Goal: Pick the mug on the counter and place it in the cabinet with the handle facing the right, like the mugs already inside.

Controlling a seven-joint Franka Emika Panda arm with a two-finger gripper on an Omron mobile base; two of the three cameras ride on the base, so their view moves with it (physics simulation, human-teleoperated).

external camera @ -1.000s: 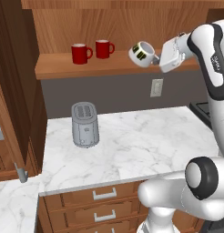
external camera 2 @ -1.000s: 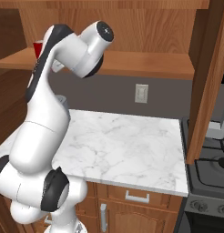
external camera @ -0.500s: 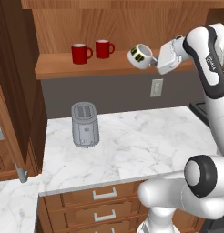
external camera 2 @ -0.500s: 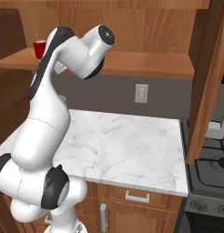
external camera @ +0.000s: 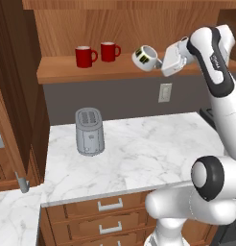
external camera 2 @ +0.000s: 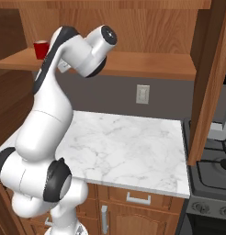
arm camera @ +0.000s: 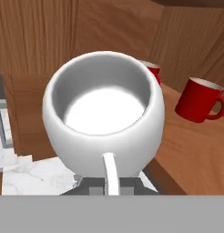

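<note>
Above the cabinet shelf edge — pincer clamps the tilted mug by its handle, right of the red mugs.

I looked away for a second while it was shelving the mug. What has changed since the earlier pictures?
The hand, shut on the white mug, carried it leftward along the cabinet shelf, nearer the two red mugs. The toaster and counter stayed put.

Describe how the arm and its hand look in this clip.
The arm is made of glossy white rounded segments with dark grey-black joint bands and round dark caps at the joints. The hand is a boxy white block; no cables are visible, but one dark arm band has lettering.
</note>
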